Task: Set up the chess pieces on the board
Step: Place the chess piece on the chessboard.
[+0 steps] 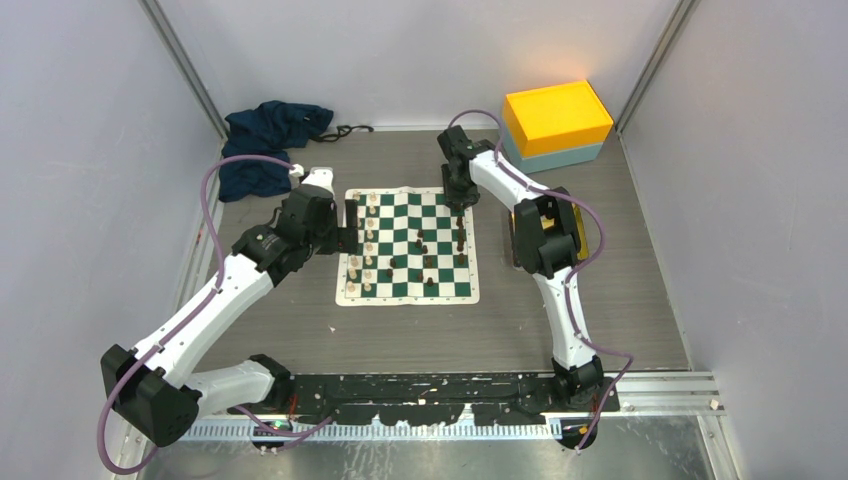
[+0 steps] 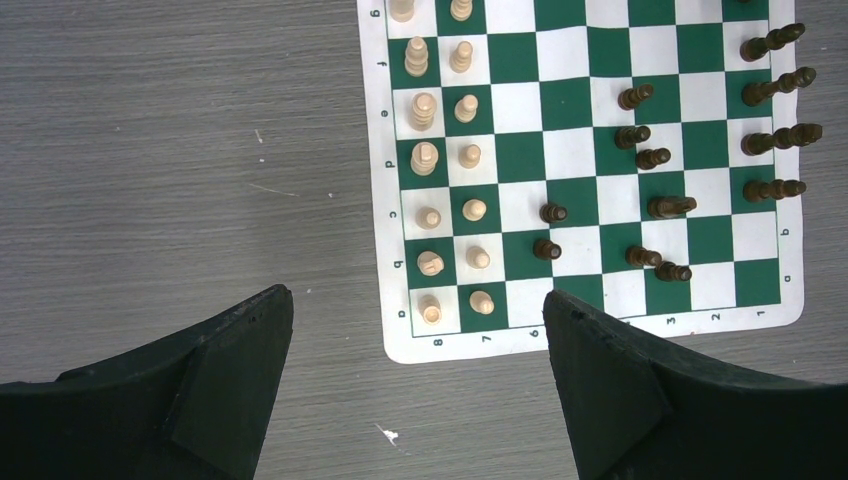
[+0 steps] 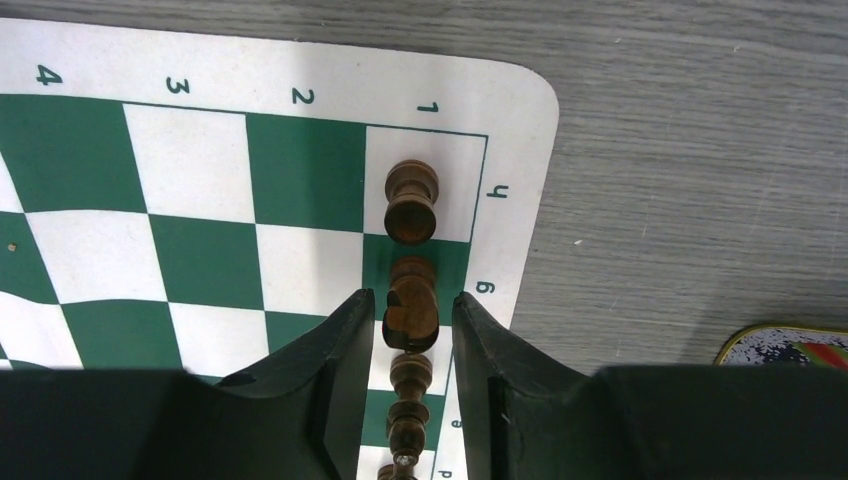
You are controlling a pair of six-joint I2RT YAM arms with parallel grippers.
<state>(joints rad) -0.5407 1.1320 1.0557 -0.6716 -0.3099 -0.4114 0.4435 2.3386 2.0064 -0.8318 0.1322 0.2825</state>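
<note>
left arm (image 1: 215,300) stretched forward, wrist angled down, left gripper (image 2: 418,295) jaws wide apart, right arm (image 1: 545,235) folded at elbow, reaching inward, right gripper (image 3: 412,300) pointing down, jaws narrowed around dark piece (image 3: 410,318), contact unclear

The top view is lit evenly and softly from overhead, and only faint, blurred shadows are cast on the table (image 1: 640,300) beneath the arms. A warm bright patch is seen on the back wall at 1 o'clock, above the orange box (image 1: 556,115). The wall edges are splayed outward by the wide lens. In both wrist views the board (image 2: 383,260) is rendered sharp and bright, without glare, while the black fingers (image 2: 230,380) at 6 o'clock are shown as dark masses with little detail. The dark pieces (image 2: 775,85) at 3 o'clock are seen leaning outward.
</note>
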